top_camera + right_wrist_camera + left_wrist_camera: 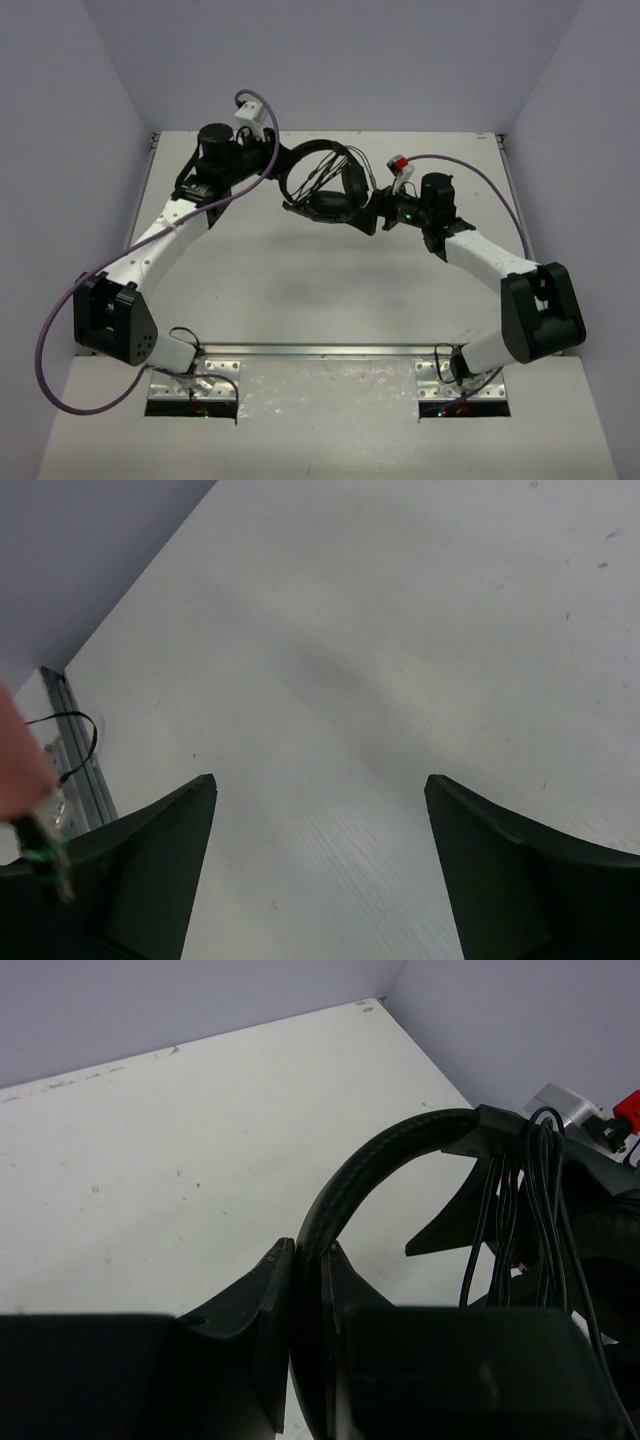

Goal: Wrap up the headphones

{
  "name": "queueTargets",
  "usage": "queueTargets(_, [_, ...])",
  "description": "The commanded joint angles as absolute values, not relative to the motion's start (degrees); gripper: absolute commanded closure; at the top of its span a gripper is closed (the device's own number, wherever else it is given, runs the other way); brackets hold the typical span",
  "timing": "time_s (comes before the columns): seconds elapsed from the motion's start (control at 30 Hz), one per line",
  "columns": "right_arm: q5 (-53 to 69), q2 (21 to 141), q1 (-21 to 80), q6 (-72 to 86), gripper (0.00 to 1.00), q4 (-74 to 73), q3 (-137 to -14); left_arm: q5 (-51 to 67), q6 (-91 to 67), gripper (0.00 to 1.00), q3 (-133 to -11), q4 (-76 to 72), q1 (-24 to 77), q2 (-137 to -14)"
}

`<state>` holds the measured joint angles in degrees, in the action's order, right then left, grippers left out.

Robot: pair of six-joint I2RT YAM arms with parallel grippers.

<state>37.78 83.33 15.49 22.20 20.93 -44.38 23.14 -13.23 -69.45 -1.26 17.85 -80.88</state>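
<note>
The black headphones (pixel 322 185) are held off the table at the back middle. My left gripper (pixel 279 166) is shut on the thin arched headband (pixel 372 1165), which runs up between its jaws in the left wrist view, where the gripper (pixel 310 1257) shows clamped on it. The thin dark cable (pixel 520 1210) hangs in several loops over the headband near one earcup (pixel 330 203). My right gripper (pixel 373 215) is just right of the earcups. In the right wrist view it (pixel 320 780) is open and empty above bare table.
The white table (pixel 320 280) is boxed in by grey walls at the back and sides. A metal rail (pixel 320 350) runs along the near edge by the arm bases. A blurred pinkish object (pixel 18 765) sits at the left edge of the right wrist view.
</note>
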Motion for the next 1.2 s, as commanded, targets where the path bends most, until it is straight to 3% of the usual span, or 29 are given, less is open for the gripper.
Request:
queueTargets(0.0, [35.5,86.0,14.5,23.0,0.12,20.4,-44.5,33.2,-11.3,1.0,-74.4,-3.2,14.6,-83.3])
queueTargets(0.03, [34.6,87.4,13.4,24.1,0.01,19.8,-44.3,33.2,-10.4,1.0,-75.6,-1.9,14.2,-83.8])
queueTargets(0.23, [24.6,86.6,7.3,30.7,0.01,12.3,-41.8,39.0,-4.3,1.0,-80.1,3.5,8.7,-89.8])
queueTargets(0.4, [19.5,77.4,6.6,29.5,0.01,3.6,-40.1,39.6,3.9,1.0,-83.3,7.1,6.1,-94.9])
queueTargets(0.6, [20.4,65.8,6.6,27.3,0.01,0.2,-36.7,44.9,11.4,1.0,-90.9,14.4,4.3,-103.8])
queueTargets(0.77, [27.5,59.0,6.7,29.6,0.01,-0.4,-32.5,56.7,15.0,1.0,-93.6,17.1,-3.8,-108.2])
queueTargets(0.9, [33.2,54.3,7.3,33.9,0.01,2.8,-28.4,56.2,17.2,1.0,-95.4,18.9,-9.7,-110.5])
queueTargets(1.0, [36.1,52.5,8.8,34.4,0.01,3.2,-26.6,51.0,15.0,1.0,-96.6,18.7,-12.1,-113.0])
queueTargets(1.07, [36.3,51.2,9.8,32.8,0.01,2.2,-26.2,36.6,11.8,1.0,-94.9,16.9,-12.2,-113.2])
queueTargets(1.17, [36.1,50.2,10.0,31.7,0.01,1.6,-25.8,26.3,8.6,1.0,-93.9,14.2,-12.4,-113.4])
